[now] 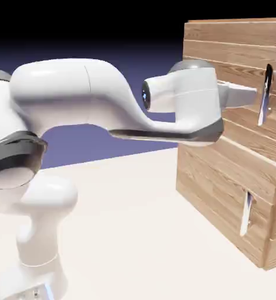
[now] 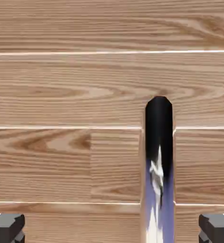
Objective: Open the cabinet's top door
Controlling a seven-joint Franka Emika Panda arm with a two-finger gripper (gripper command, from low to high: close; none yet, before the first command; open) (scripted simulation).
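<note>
arm (image 1: 75, 99) reaching level from the left across the table (image 1: 122, 234); gripper (image 1: 258, 94) with jaws spread wide, holding nothing, its fingers (image 1: 239, 94) pointing at the cabinet (image 1: 222, 176); top door (image 1: 234, 53) shut, directly ahead of the gripper; its handle (image 1: 264, 96) upright, just at the fingertips; in the hand view the handle (image 2: 159, 156) lies between the finger tips (image 2: 6, 228), nearer the right one; lower handle (image 1: 245, 214) well below the gripper.
</note>
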